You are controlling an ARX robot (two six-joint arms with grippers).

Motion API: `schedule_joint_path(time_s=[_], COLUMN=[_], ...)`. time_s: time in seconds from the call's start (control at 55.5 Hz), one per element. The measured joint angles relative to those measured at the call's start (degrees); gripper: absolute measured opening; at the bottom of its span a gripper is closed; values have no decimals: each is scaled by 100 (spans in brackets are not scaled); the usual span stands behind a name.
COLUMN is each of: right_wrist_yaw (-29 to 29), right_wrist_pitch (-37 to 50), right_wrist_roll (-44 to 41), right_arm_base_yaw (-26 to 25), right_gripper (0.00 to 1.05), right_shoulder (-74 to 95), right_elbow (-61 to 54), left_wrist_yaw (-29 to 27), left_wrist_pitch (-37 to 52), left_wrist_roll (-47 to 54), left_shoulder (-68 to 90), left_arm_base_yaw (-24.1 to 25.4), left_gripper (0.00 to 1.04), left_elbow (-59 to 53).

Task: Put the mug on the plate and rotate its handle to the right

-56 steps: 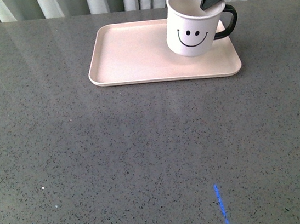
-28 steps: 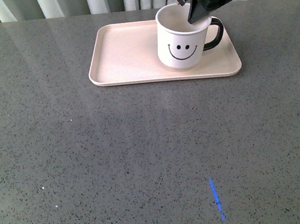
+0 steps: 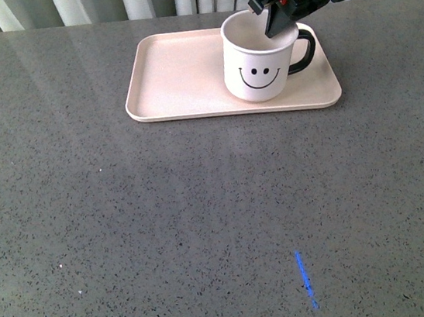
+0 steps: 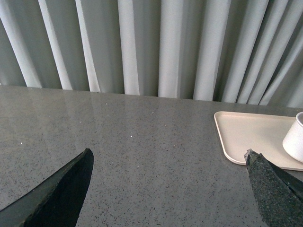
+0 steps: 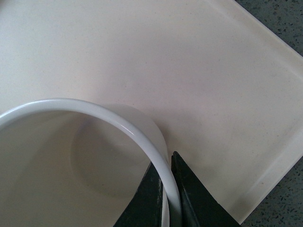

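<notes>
My right hand (image 3: pixel 280 20) is closed on the rim of the mug (image 3: pixel 257 65), one finger inside the wall and one outside, on the side nearest the handle (image 3: pixel 304 46). The mug hangs directly below this hand, over the right part of the plate (image 3: pixel 178 77), which stretches well out to the hand's left. It looks set down, though I cannot tell whether its base lies fully flat. It stands nearly upright, mouth up, its smiley turned back toward me. The handle sticks out just below and to the right of my grip, pointing right and slightly away from me.

I judge both placing and turning essentially done, leaving only letting go and lifting clear. My left hand (image 4: pixel 165 201) is spread open, holding nothing, well to the left over bare counter (image 3: pixel 166 227).
</notes>
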Motion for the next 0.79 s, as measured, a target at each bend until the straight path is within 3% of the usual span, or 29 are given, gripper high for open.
schedule_joint_path(time_s=[0.631,0.793], right_wrist_yaw=[7,22], right_wrist_pitch=[-22,-7], right_wrist_roll=[-103,-151], right_arm_base_yaw=[-4,-4], right_gripper=[2,32], right_shoulder=[111,111], right_elbow=[48,48], left_wrist_yaw=[0,0], left_wrist_pitch=[0,0], left_wrist_roll=[0,0], left_shoulder=[0,0], left_arm_base_yaw=[0,0], left_gripper=[96,96], left_elbow=[0,0])
